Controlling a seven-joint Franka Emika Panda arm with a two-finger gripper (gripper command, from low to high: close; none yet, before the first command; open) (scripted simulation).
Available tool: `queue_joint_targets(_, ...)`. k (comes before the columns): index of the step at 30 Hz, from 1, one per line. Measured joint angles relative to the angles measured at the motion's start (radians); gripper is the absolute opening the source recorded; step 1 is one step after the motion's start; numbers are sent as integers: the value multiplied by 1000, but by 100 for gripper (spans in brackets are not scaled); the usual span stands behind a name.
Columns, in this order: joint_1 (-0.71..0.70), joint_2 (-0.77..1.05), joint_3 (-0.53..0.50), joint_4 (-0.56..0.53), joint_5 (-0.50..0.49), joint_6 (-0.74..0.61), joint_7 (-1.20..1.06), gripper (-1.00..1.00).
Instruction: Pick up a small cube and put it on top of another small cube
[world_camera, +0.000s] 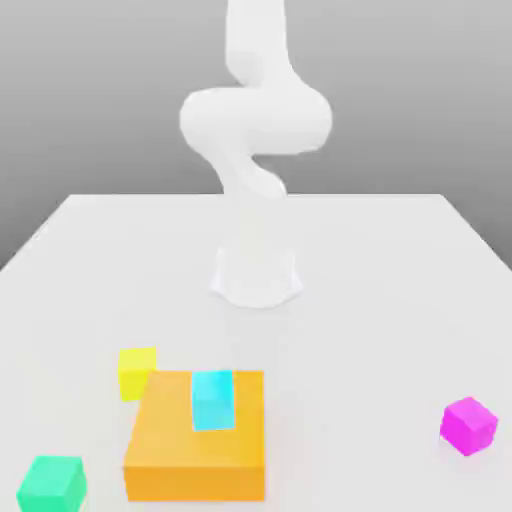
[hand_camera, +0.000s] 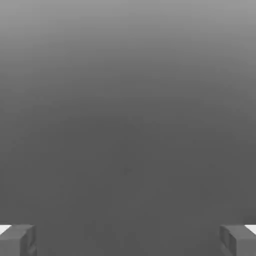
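The small magenta cube (world_camera: 468, 425) sits by itself on the white table (world_camera: 380, 290), near the front on the exterior view's right. In the hand view my gripper (hand_camera: 128, 240) is open, its two grey fingertips (hand_camera: 17, 240) set far apart with plain grey background and nothing between them. The white arm (world_camera: 255, 120) rises from its base at the table's middle and runs up past the top of the exterior view.
A flat orange block (world_camera: 195, 455) lies at the front, left of centre, with a cyan cube (world_camera: 212, 399) on top of it. A yellow cube (world_camera: 137, 372) touches the block's far left corner. A green cube (world_camera: 52, 484) sits at the front left.
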Motion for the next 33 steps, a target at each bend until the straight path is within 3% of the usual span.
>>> queue_joint_targets(11, 100, 402, 141, -69, 9, 166, 44, 0)
queue_joint_targets(19, 194, 695, 239, -118, -64, 284, 132, 0)
queue_joint_targets(25, 287, 920, 249, -154, -161, 369, 229, 0)
queue_joint_targets(30, 368, 1103, 175, -131, -256, 489, 306, 0)
queue_joint_targets(31, 385, 1137, 155, -124, -272, 515, 317, -100)
queue_joint_targets(33, 385, 1137, 155, -124, -272, 515, 318, -100)
